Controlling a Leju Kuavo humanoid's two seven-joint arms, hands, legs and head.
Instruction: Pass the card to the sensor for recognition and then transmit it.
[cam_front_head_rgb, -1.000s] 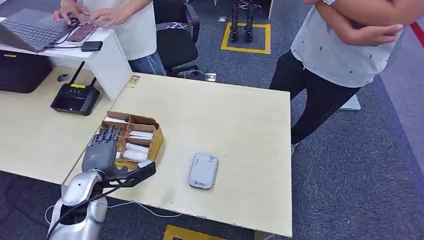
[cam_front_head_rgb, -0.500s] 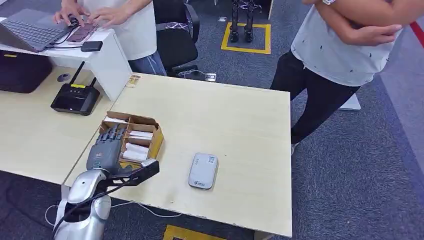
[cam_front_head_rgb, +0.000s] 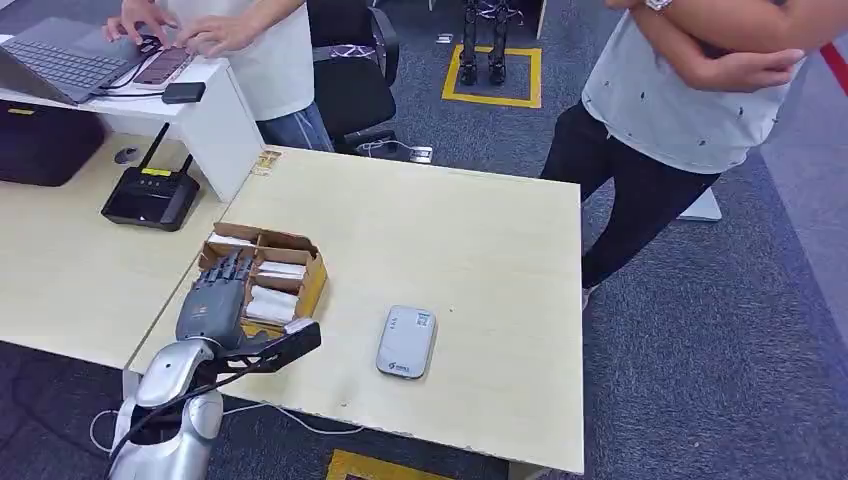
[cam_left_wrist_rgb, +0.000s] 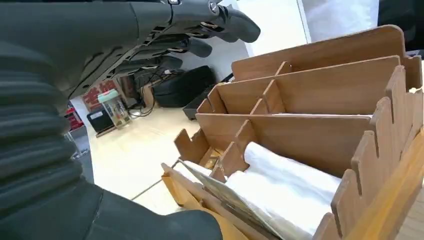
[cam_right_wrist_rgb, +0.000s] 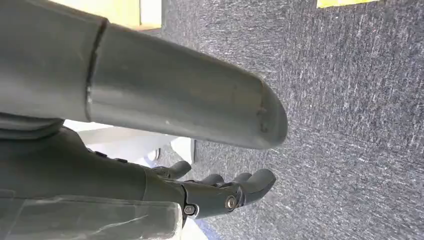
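A wooden divided box stands on the table's left part, holding soft white wraps in its slots. My left hand hovers over the box's near left corner, fingers stretched forward and apart, holding nothing. In the left wrist view the fingers reach above the box, and soft white wraps lie in the nearest slots. The grey-white card sensor lies flat on the table to the right of the box. My right hand hangs beside my body over the carpet, fingers loosely extended, with nothing in it.
A black router sits on the adjoining desk to the left. One person works at a laptop beyond it. Another person stands with folded arms at the table's far right corner. A black chair stands behind the table.
My left hand has crept forward and slightly right over the box. Everything else has stayed in place.
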